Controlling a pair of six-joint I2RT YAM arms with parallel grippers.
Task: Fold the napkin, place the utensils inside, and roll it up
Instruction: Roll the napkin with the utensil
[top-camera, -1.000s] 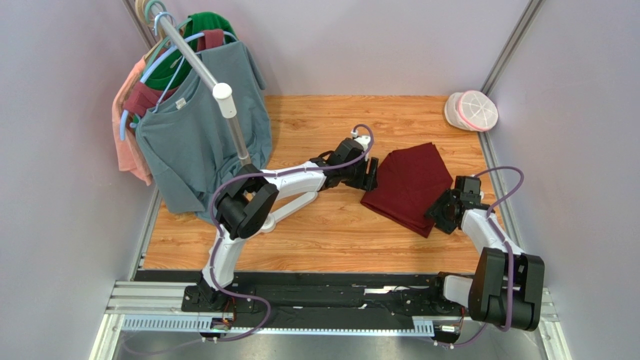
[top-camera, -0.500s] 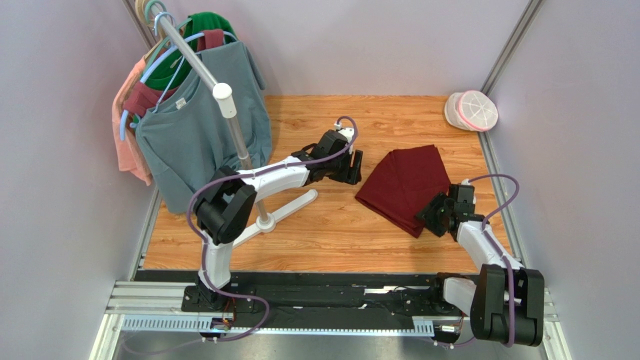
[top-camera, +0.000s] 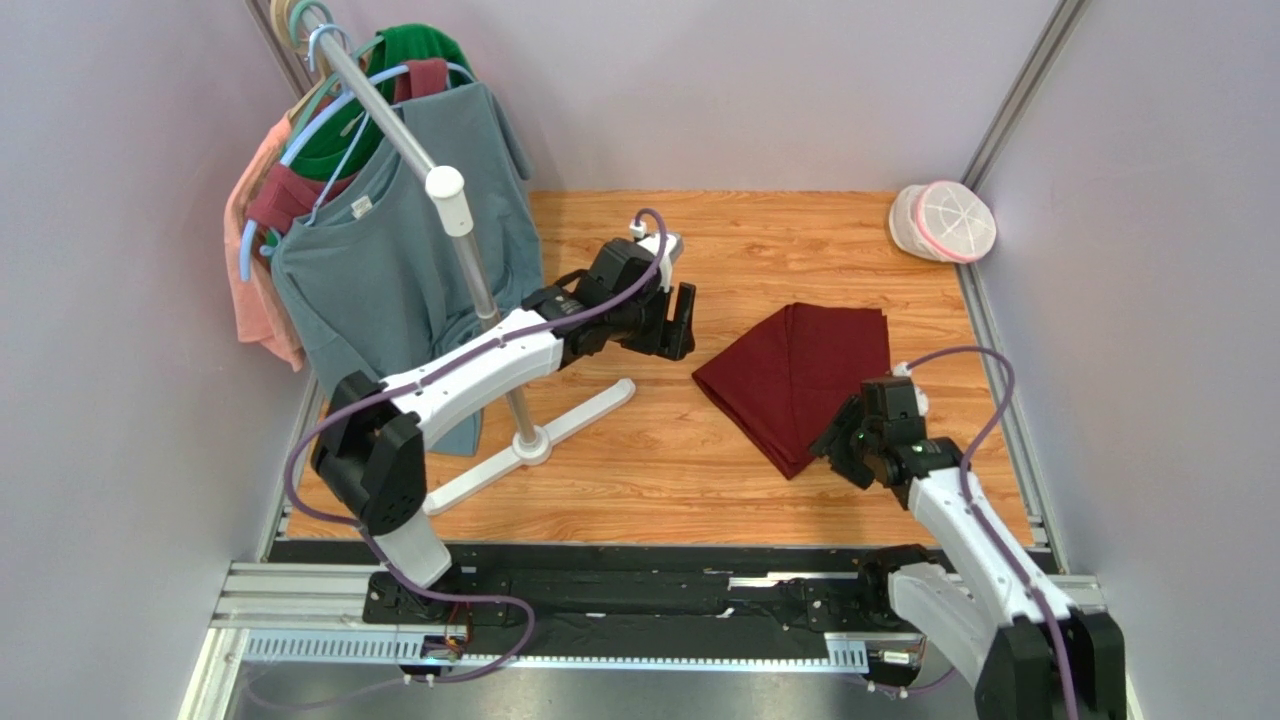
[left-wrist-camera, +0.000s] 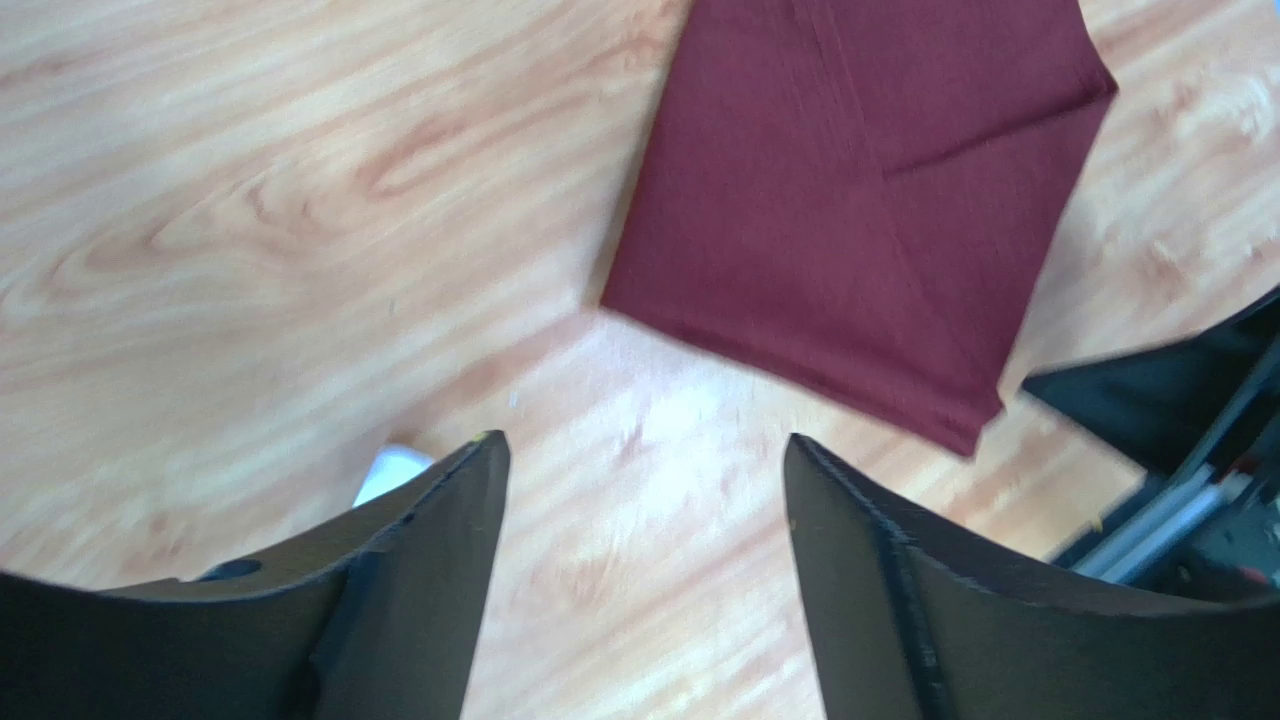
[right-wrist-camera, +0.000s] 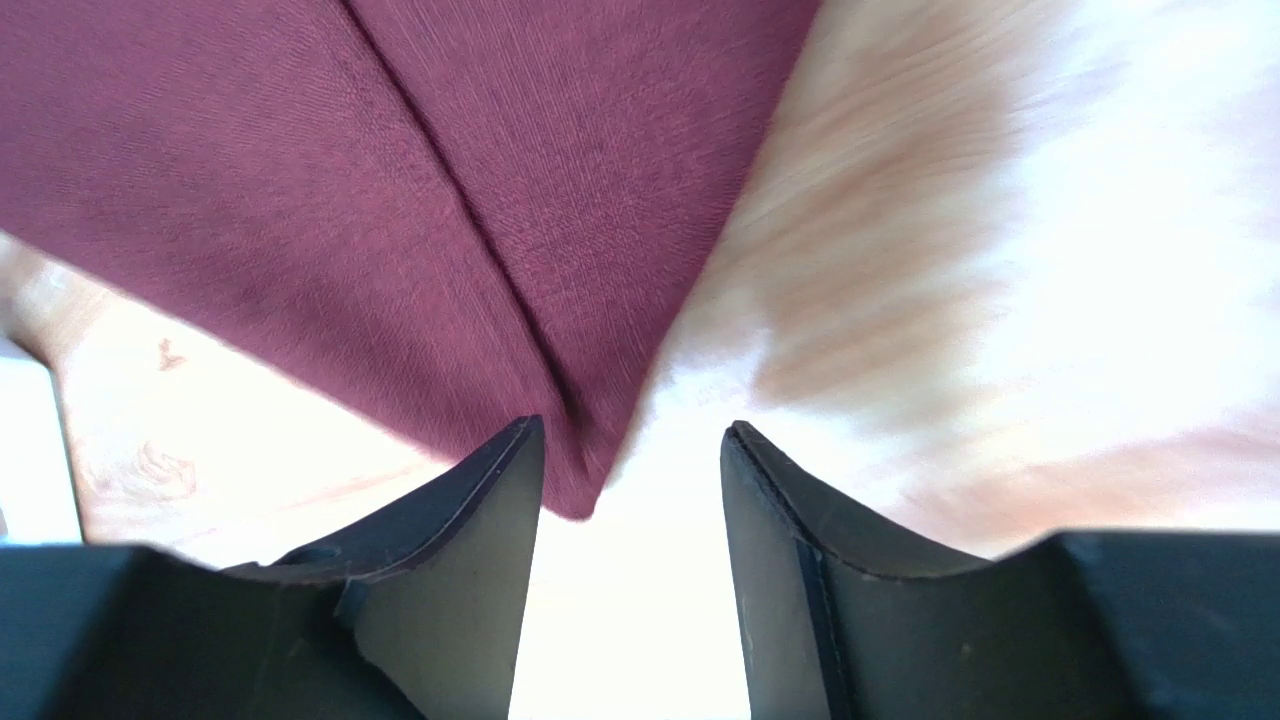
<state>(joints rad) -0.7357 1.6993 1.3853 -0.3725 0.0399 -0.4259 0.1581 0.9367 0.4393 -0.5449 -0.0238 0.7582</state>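
Note:
The napkin (top-camera: 796, 383) is a dark red cloth lying folded flat on the wooden table, right of centre. My left gripper (top-camera: 679, 320) hovers open just left of its far-left corner; in the left wrist view the napkin (left-wrist-camera: 872, 210) lies beyond the gripper (left-wrist-camera: 646, 450), with bare wood between the fingers. My right gripper (top-camera: 834, 446) stands open at the cloth's near corner. In the right wrist view that corner of the napkin (right-wrist-camera: 451, 195) ends beside one fingertip of the gripper (right-wrist-camera: 628, 435), not pinched. The utensils are out of view.
A clothes rack with hanging shirts (top-camera: 391, 255) fills the back left, and its white T-shaped base (top-camera: 526, 443) lies on the table under my left arm. A white and pink lidded tub (top-camera: 944, 221) sits in the back right corner. Grey walls close both sides.
The left gripper has drawn back to the left, off the napkin. The right gripper has slid left and nearer along its near edge. The cloth has shifted slightly left and lies flatter.

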